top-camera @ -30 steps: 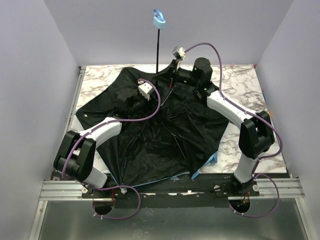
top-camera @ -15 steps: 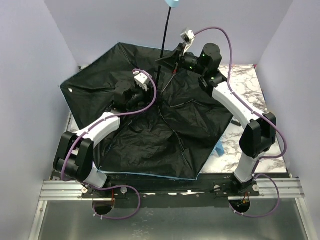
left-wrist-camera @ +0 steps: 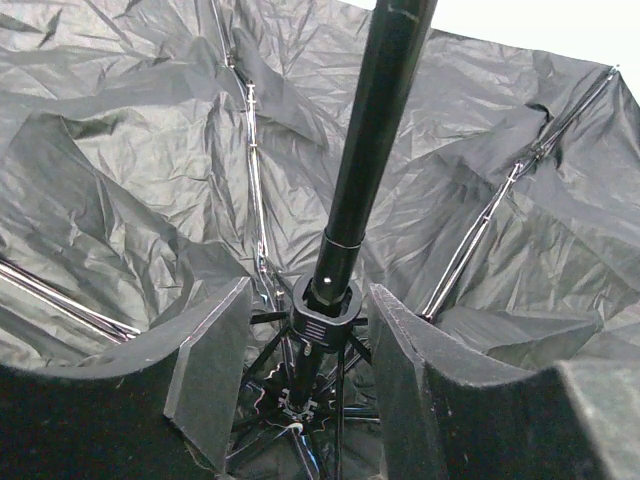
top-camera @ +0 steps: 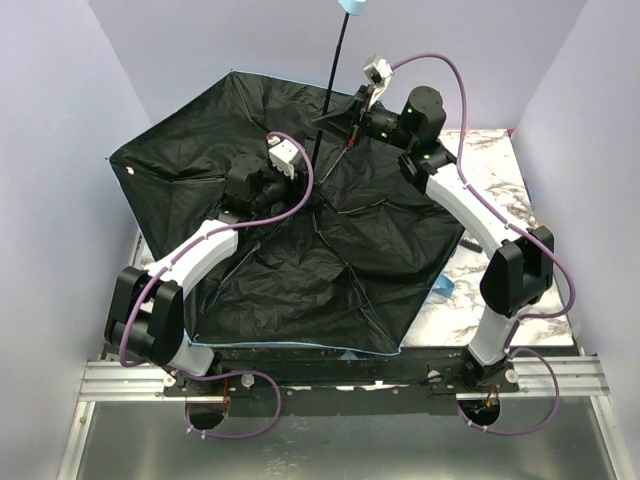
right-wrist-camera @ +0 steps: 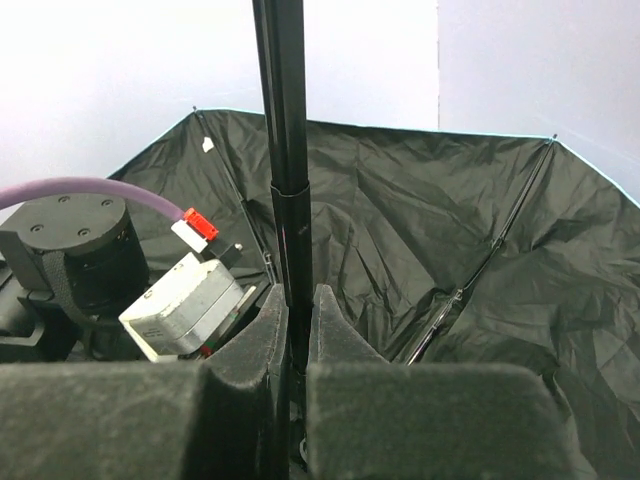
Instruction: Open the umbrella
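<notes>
Open umbrella [top-camera: 330, 260], inverted; shaft [top-camera: 333, 75] upward

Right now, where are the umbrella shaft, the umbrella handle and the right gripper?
umbrella shaft [left-wrist-camera: 375, 130], left wrist view, on the thick upper tube.
umbrella handle [top-camera: 351, 5], top external view, on its light-blue body at the top edge.
right gripper [right-wrist-camera: 297, 305], right wrist view, midway between its fingertips, closed on the shaft.

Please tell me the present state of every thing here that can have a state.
umbrella, canopy spread wide, black inside facing up
left gripper, open, fingers on either side of the hub
right gripper, shut on the shaft
</notes>
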`<state>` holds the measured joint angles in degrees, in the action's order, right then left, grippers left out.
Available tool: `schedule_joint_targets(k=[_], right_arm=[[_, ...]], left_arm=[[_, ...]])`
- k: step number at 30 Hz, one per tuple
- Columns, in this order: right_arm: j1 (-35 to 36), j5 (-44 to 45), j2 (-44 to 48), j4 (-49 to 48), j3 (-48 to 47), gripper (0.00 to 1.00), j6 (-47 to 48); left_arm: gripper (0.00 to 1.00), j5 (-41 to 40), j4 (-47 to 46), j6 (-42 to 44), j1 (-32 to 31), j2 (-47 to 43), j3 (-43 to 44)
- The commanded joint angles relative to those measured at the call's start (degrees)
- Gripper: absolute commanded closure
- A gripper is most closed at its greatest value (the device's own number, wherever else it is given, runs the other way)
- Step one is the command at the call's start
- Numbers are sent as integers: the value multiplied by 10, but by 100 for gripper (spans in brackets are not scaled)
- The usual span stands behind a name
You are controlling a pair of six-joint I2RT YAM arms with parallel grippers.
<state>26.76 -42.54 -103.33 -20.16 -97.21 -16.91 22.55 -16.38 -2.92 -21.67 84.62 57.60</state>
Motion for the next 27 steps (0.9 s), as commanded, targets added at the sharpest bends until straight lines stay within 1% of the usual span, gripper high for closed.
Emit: schedule_joint_targets(k=[1,3,6,12,16,21,23,27], right_arm=[[-6,-26,61,-85,24,100,-23],[-4,-31,65,-87,54,100,-24],[2,-35,66,-89,83,100,-22],[17,-40,75,-92,120,100,-17],[23,-37,78,-90,127,100,-13],[24,-30,82,-90,120,100,-16],[23,-28,83,-83,106,100,-14],[17,-16,83,-66,71,100,-4]], left_arm=[[49,19,87,27,10,-9,-16],[48,38,72,59,3,-25,-6],[45,55,48,78,-3,-43,10],[41,74,79,82,-16,-39,59],[49,41,87,89,-35,-30,78],[64,26,103,64,-43,-9,89],[66,7,117,61,-40,-2,83],[67,3,146,59,-23,1,59]])
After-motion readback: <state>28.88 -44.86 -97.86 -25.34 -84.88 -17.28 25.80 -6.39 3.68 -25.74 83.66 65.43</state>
